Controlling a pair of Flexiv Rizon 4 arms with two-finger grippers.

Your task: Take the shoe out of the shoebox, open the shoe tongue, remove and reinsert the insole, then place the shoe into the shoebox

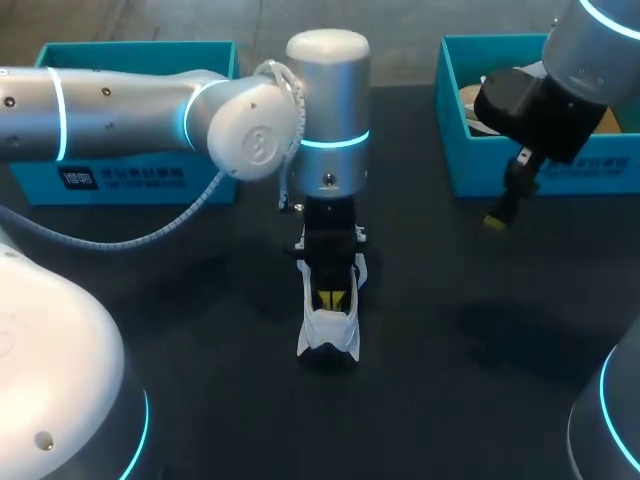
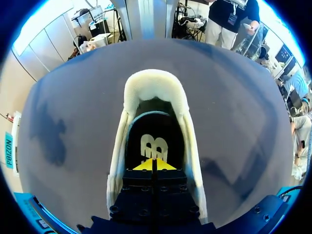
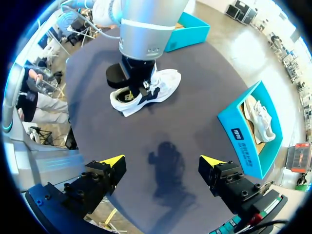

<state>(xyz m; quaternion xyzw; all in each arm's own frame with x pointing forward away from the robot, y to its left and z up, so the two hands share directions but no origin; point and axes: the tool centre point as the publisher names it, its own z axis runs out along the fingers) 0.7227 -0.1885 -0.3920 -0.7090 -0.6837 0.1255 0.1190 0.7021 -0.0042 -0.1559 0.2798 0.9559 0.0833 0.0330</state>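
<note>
black worktop [image 1: 200, 400] spread broad and bare-surfaced around a white shoe [image 1: 330, 335] that sat near its middle, well apart from the two boxes along the far edge: the left teal box [image 1: 140, 50] at the far left corner and the right teal box [image 1: 560, 170] at the far right. open dark surface lay between the shoe and each box, and more of it between the shoe and the near edge. the shoe stood upright on its sole, its long axis running from near to far, with the padded heel collar toward the robot and the toe pointing at the far edge, hidden under the left wrist in the head view. the left arm came in from the left and hung straight over the shoe; the left pincer [image 2: 153, 165] reached down into the shoe's mouth with its yellow tips pressed together, right on the dark insole [image 2: 153, 141]; whether they had caught any of the insole could not be told. the right pincer [image 3: 162, 163] hung above the worktop just in front of the right teal box, fingers spread wide and holding nothing. a second white shoe [image 3: 258, 117] lay inside that box
</note>
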